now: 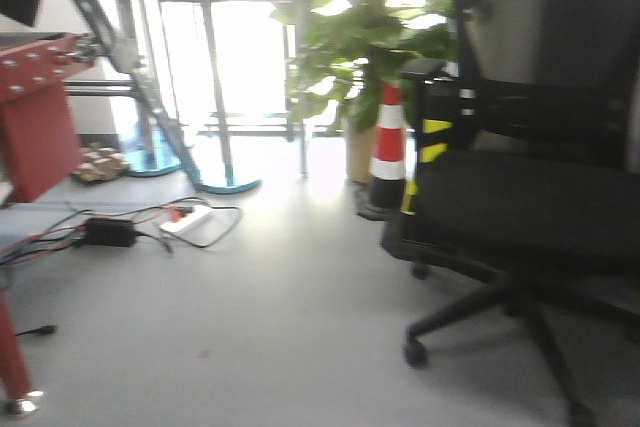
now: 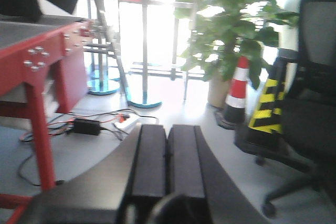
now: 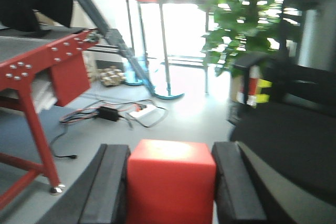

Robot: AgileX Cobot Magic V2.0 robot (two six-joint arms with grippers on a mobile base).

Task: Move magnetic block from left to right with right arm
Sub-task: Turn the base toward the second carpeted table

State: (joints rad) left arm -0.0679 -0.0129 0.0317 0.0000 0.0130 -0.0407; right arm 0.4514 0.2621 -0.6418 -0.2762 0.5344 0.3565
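Note:
The magnetic block (image 3: 170,184), a bright-red cube, fills the space between my right gripper's two black fingers. My right gripper (image 3: 171,153) is shut on it, with a pad pressed flat on each side face, and holds it in the air above the grey floor. In the left wrist view my left gripper (image 2: 167,129) is shut, its two black pads touching along their length with nothing between them. Neither gripper nor the block appears in the exterior front-facing view.
A red metal frame table (image 1: 35,112) stands at the left. A black office chair (image 1: 520,207) fills the right. An orange-and-white traffic cone (image 1: 388,152), a potted plant (image 1: 370,37), a power strip with cables (image 1: 185,219) and stanchion posts (image 1: 215,97) sit on the floor.

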